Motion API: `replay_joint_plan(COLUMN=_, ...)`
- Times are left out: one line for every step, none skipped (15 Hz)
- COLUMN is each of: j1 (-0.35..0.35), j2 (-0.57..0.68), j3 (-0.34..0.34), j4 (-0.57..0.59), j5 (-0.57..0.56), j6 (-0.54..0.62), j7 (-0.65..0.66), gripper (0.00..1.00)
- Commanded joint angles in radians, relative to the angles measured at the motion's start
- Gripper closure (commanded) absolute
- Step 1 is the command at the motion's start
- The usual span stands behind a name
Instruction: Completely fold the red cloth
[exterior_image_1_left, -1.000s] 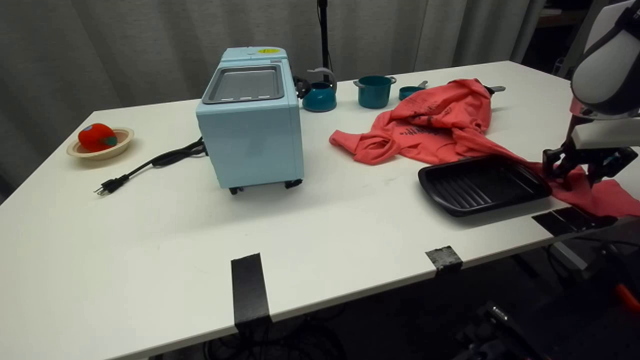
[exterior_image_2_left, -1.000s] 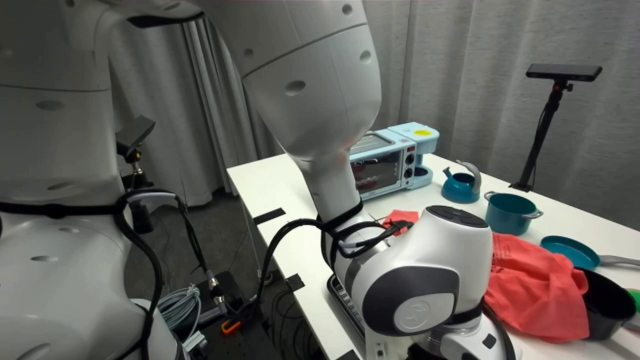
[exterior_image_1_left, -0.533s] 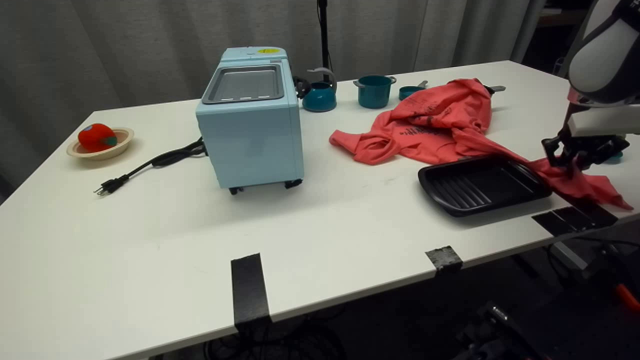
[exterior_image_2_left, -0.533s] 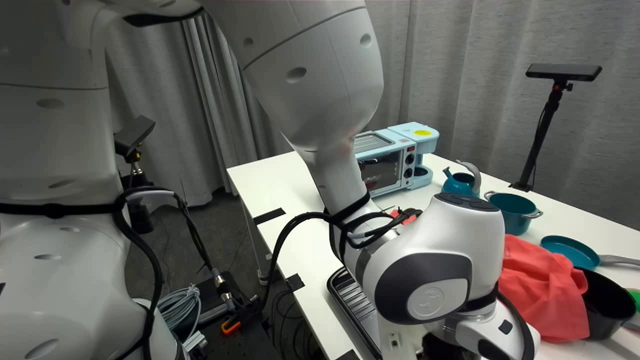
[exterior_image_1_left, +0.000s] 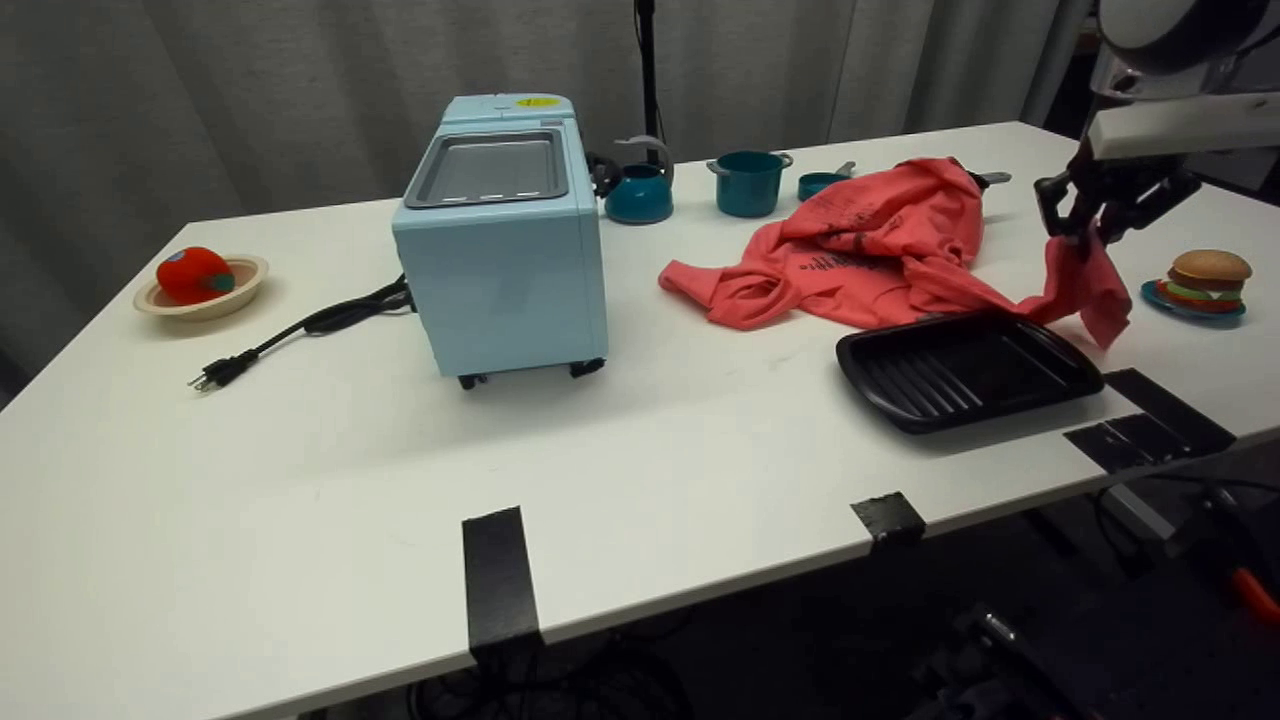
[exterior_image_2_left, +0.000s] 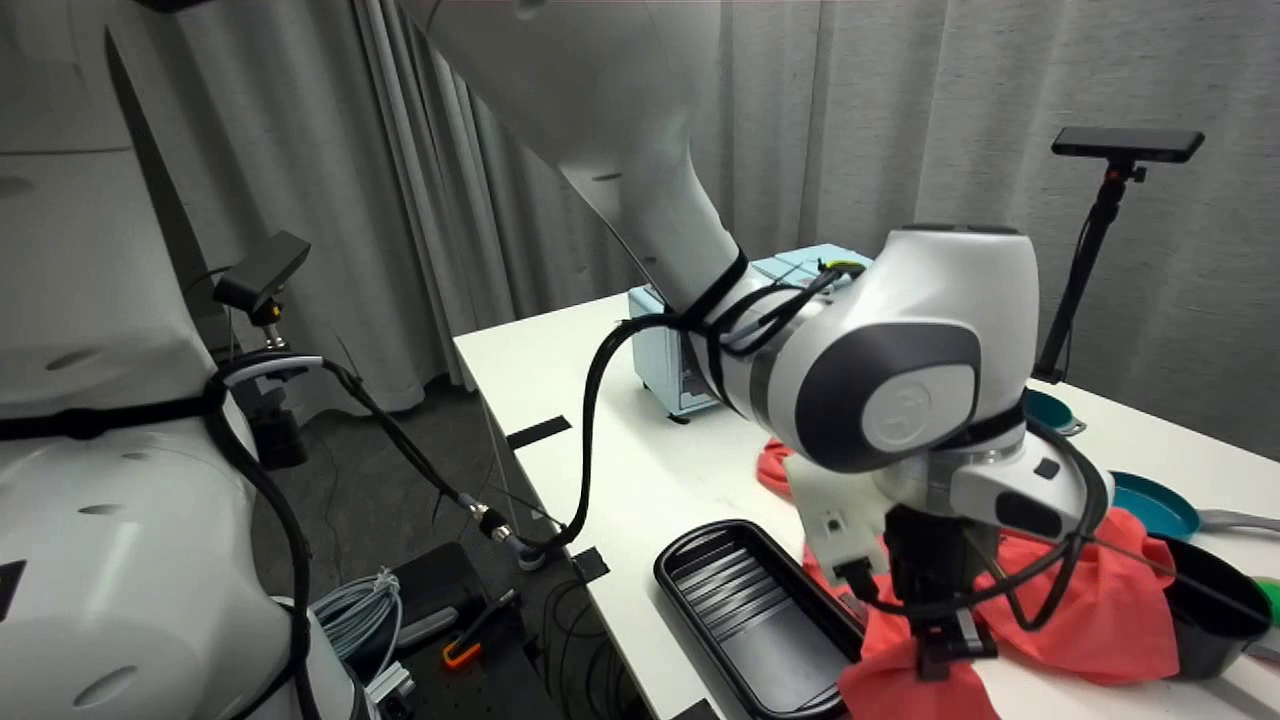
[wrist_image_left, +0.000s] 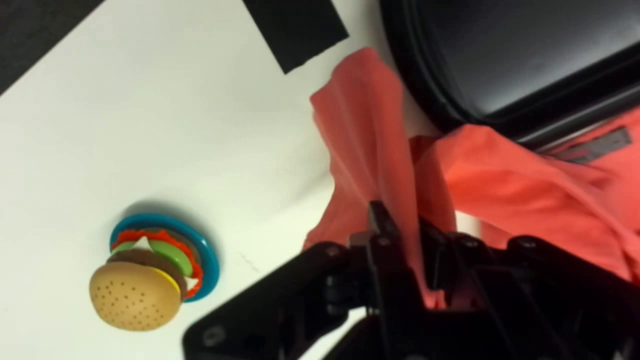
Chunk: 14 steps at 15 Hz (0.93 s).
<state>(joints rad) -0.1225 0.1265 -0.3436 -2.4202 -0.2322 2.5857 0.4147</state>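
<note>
Red cloth (exterior_image_1_left: 885, 250) lies mostly crumpled on the counter (exterior_image_1_left: 640, 460), one strip pinched in the end effector (wrist_image_left: 404, 225), its folding apparently barely begun, nearly all left.

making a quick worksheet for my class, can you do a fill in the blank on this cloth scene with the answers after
Of the tray and the red cloth, the jaws grip the ____.
The tray is ____ in colour.
A toy ____ sits on the blue plate.
The sticker on the light-blue appliance is ____.
Missing words: red cloth; black; burger; yellow.
</note>
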Motion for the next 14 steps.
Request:
replay_joint_plan(j1=0.007, j2=-0.093, j3=0.078, j4=0.039, j5=0.082, j6=-0.105, j7=0.027, gripper=0.98)
replay_joint_plan(j1=0.01, j2=-0.111, j3=0.102, j4=0.05, j5=0.11, j6=-0.108, j7=0.047, gripper=0.98)
replay_joint_plan(j1=0.011, j2=-0.124, j3=0.124, j4=0.064, j5=0.141, j6=-0.115, j7=0.064, gripper=0.98)
replay_joint_plan(j1=0.015, j2=-0.134, j3=0.147, j4=0.077, j5=0.195, j6=-0.106, j7=0.084, gripper=0.98)
replay_joint_plan(j1=0.019, j2=-0.14, j3=0.167, j4=0.089, j5=0.223, j6=-0.101, j7=0.112, gripper=0.98)
replay_joint_plan(j1=0.023, j2=-0.142, j3=0.187, j4=0.105, j5=0.257, j6=-0.102, j7=0.131, gripper=0.98)
replay_joint_plan(j1=0.029, j2=-0.142, j3=0.205, j4=0.119, j5=0.284, j6=-0.102, j7=0.152, gripper=0.98)
replay_joint_plan(j1=0.034, j2=-0.136, j3=0.221, j4=0.131, j5=0.3, j6=-0.089, j7=0.184, gripper=0.98)
replay_joint_plan(j1=0.041, j2=-0.127, j3=0.237, j4=0.141, j5=0.317, j6=-0.07, j7=0.214, gripper=0.98)
replay_joint_plan(j1=0.047, j2=-0.117, j3=0.25, j4=0.15, j5=0.317, j6=-0.041, j7=0.258, gripper=0.98)
replay_joint_plan(j1=0.054, j2=-0.107, j3=0.262, j4=0.154, j5=0.313, j6=-0.01, j7=0.302, gripper=0.98)
replay_joint_plan(j1=0.06, j2=-0.093, j3=0.272, j4=0.161, j5=0.301, j6=0.025, j7=0.349, gripper=0.98)
replay_joint_plan(j1=0.067, j2=-0.077, j3=0.282, j4=0.164, j5=0.295, j6=0.074, j7=0.386, gripper=0.98)
replay_joint_plan(j1=0.073, j2=-0.057, j3=0.286, j4=0.171, j5=0.266, j6=0.114, j7=0.436, gripper=0.98)
